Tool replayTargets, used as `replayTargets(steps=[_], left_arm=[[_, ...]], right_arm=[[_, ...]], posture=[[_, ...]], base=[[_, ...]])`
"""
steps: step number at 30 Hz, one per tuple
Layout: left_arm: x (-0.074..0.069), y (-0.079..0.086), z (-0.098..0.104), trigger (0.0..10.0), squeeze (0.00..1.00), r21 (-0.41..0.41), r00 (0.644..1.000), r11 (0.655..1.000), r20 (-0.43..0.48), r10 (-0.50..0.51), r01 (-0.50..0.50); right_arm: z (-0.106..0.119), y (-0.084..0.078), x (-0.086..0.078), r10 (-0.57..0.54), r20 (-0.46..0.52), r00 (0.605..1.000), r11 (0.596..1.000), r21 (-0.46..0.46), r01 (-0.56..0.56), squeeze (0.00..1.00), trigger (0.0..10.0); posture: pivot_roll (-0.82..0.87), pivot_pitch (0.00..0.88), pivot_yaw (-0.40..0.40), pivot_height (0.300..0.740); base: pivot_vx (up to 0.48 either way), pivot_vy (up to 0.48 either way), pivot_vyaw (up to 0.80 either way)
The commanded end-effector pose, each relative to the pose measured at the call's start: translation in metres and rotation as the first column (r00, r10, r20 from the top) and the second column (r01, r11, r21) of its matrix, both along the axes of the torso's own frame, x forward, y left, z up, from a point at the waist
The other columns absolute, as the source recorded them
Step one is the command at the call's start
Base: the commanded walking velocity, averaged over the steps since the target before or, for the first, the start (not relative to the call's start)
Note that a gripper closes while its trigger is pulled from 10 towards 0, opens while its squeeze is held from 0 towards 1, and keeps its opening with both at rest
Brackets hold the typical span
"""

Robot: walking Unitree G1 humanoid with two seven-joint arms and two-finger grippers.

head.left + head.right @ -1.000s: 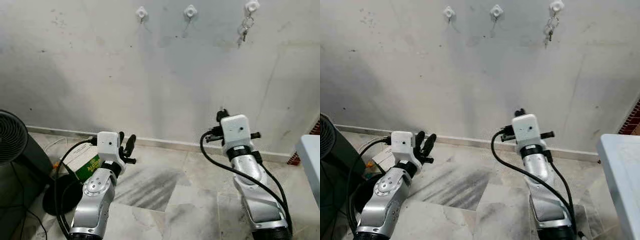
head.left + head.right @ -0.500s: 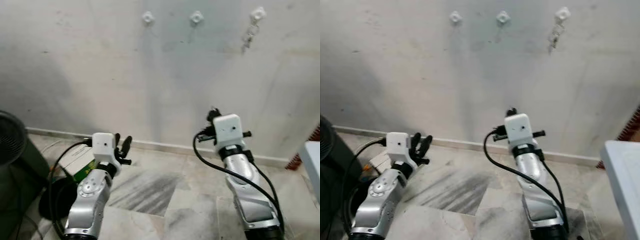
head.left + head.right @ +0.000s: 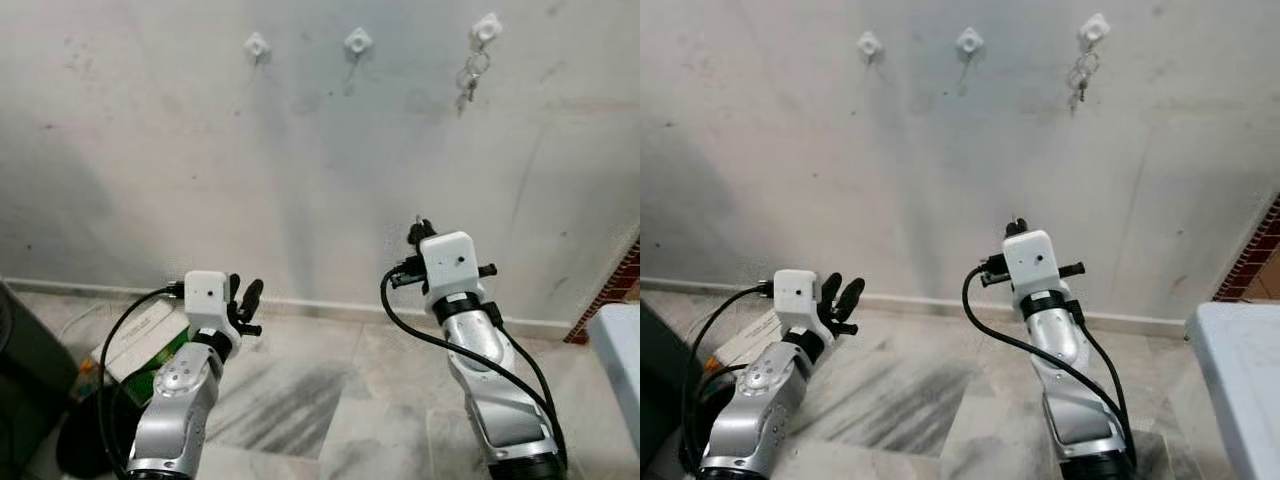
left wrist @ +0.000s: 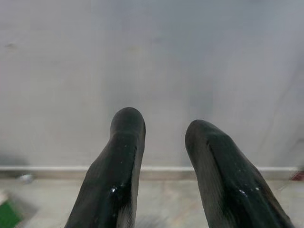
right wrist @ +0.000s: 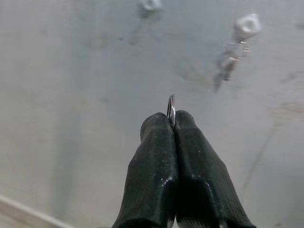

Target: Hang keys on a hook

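No legible text, labels or numbers anywhere.

I see three wall hooks, keys [image 3: 468,80] on the rightmost hook [image 3: 485,27]; both arms raised, left claw [image 3: 243,298] parted.

Three white plastic wall hooks [image 3: 357,42] are showing against the stained grey wall [image 3: 200,180], above grey-veined marble floor tiles [image 3: 300,400].
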State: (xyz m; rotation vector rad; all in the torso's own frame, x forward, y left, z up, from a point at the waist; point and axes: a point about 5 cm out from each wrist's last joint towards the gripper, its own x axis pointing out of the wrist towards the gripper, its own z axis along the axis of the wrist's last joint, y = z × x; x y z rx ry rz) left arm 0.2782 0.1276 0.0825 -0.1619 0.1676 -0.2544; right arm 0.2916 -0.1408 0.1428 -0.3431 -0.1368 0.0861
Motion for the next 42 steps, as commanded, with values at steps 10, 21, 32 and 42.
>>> replayTargets(steps=[10,21,32,42], left_arm=[[0.0014,0.0061,0.0017,10.0,0.0,0.017,1.0,1.0,0.003,0.005,-0.005],[0.0019,0.0054,0.0017,10.0,0.0,0.013,1.0,1.0,0.001,-0.002,0.002],[0.0022,0.0029,0.0021,10.0,0.0,0.02,1.0,1.0,0.004,-0.014,0.014],[0.0026,0.0016,0.0029,10.0,0.0,0.031,1.0,0.999,0.012,-0.027,0.027]], right_arm=[[0.0059,0.0057,0.0011,0.019,0.018,1.0,1.0,0.013,-0.019,0.0,10.0],[0.0051,0.0053,0.0014,0.015,0.015,1.0,1.0,0.015,-0.015,0.0,10.0],[0.005,0.0042,0.0012,0.009,0.016,1.0,1.0,0.015,-0.009,0.0,10.0],[0.0052,0.004,0.0015,0.007,0.016,1.0,1.0,0.01,-0.008,0.0,10.0]], posture=[[-0.06,0.0,0.115,0.74],[-0.06,0.0,0.118,0.74],[-0.06,0.0,0.119,0.74],[-0.06,0.0,0.119,0.74]], base=[[0.348,0.174,0.0],[0.325,0.312,0.0],[0.332,0.281,0.0],[0.43,0.0,0.0]])
